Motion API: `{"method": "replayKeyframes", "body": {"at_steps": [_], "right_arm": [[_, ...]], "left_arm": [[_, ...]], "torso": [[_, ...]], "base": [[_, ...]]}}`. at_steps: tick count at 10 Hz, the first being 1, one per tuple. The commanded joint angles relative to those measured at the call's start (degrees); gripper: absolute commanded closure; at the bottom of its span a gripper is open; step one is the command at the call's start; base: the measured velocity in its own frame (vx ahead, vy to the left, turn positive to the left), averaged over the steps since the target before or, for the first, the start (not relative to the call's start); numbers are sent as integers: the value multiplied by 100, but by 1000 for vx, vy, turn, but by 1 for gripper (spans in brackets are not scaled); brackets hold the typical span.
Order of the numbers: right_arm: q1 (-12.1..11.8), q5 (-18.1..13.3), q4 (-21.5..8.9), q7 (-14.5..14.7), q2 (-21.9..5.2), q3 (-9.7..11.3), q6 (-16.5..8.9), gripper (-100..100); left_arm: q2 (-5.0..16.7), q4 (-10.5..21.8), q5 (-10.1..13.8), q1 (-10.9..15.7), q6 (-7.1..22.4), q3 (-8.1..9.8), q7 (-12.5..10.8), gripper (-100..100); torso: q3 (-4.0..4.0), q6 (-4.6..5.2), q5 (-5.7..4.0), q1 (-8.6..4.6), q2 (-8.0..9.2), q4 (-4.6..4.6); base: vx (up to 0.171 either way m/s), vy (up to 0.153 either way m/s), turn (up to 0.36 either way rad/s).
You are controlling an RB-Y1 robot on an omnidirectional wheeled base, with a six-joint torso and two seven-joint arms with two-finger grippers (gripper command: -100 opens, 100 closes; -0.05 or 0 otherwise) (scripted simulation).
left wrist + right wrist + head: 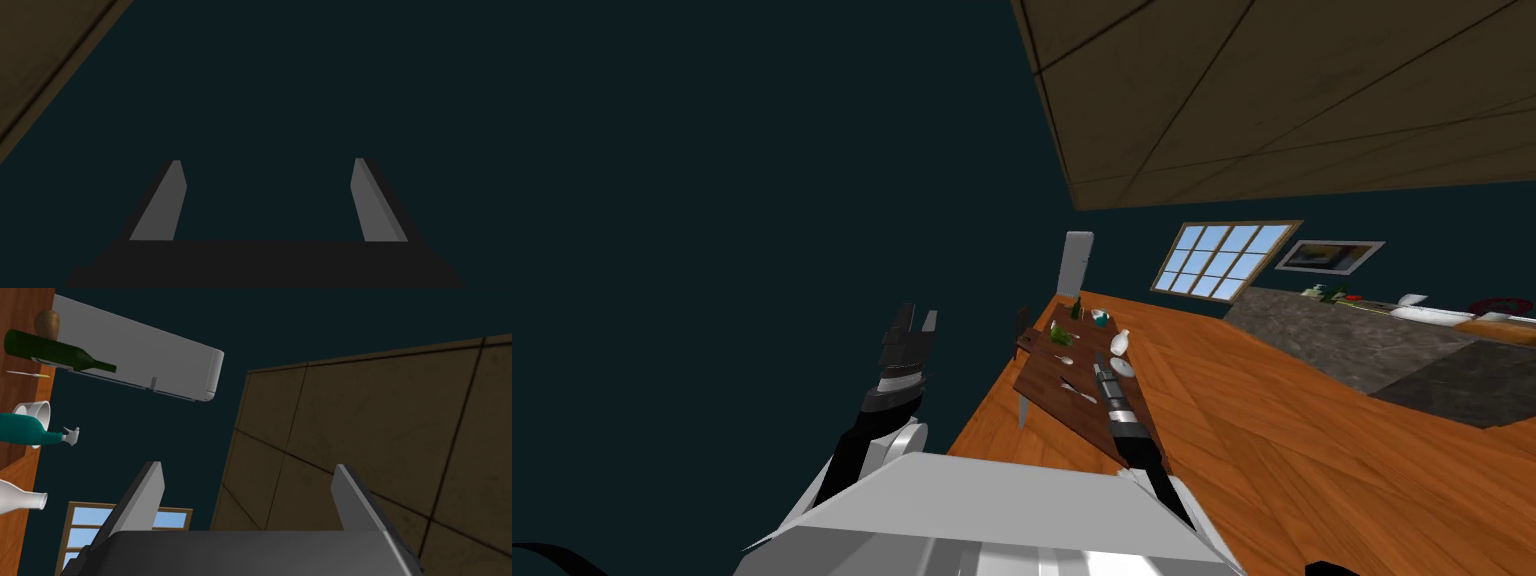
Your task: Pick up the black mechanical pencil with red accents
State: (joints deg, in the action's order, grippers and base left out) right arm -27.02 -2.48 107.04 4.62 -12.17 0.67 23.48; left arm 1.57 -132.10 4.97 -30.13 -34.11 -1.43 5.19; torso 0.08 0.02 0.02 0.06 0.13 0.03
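Reaching over the table, pencil not yet located.

My right gripper (1101,371) hangs wide and empty above the table (1047,402), aimed along it rather than down. My left gripper (914,322) is raised by a dark wall, wide too. I cannot make out the pencil; I judge it lies among the small things on the table. The head view shows my arm over pale utensils (1077,392). The right wrist view shows a green bottle (60,355), a teal bottle (22,430) and a thin pale stick (27,374). Next I should tip the wrist down and find the pencil.
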Motion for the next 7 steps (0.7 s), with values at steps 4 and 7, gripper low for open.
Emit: {"method": "replayKeyframes", "body": {"at_steps": [4,7], "right_arm": [[138,-257,-694,213,-151,32,-205,-100],[218,-534,-1183,423,-271,57,-400,-100]], "left_arm": [[0,0,0,1,0,0,0,0],[0,0,0,0,0,0,0,0]], "torso": [[-1,-3,-1,-3,-1,0],[-1,1,-1,-5,-1,0]], "base": [[-30,17,145],[-30,21,176]]}}
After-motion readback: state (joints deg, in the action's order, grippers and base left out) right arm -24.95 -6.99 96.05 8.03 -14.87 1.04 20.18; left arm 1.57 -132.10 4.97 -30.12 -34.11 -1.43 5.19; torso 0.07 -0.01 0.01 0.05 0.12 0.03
